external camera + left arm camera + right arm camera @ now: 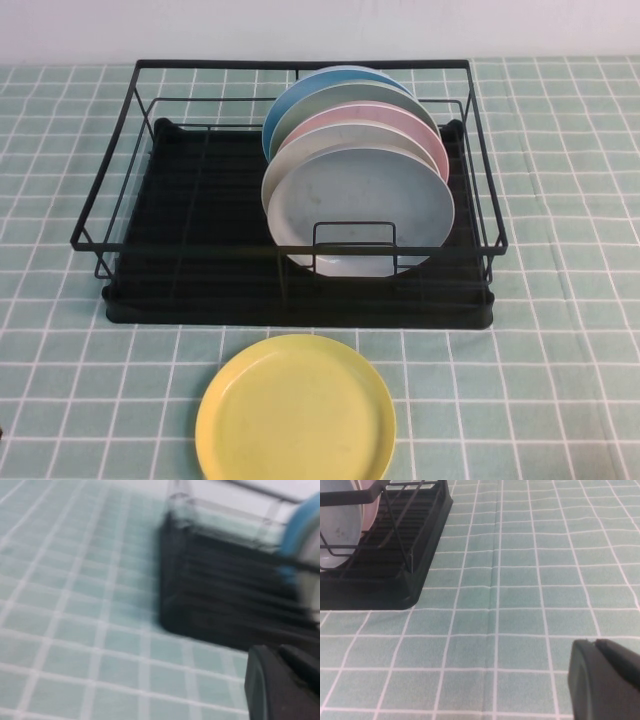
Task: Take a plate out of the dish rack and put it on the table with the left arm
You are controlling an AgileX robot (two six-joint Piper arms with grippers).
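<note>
Your left claw (282,685) is showing only as a dark corner in its wrist view, closed and holding nothing, hovering over the surface (75,630) beside the dish rack (225,600), which is blurring badly; your right claw (607,680) is likewise cut off at the frame edge, and it is closed and holding nothing; the plate (296,410) is lying flat on the surface in front of the rack, its near edge cropped; other plates (360,205) are overlapping inside.
</note>
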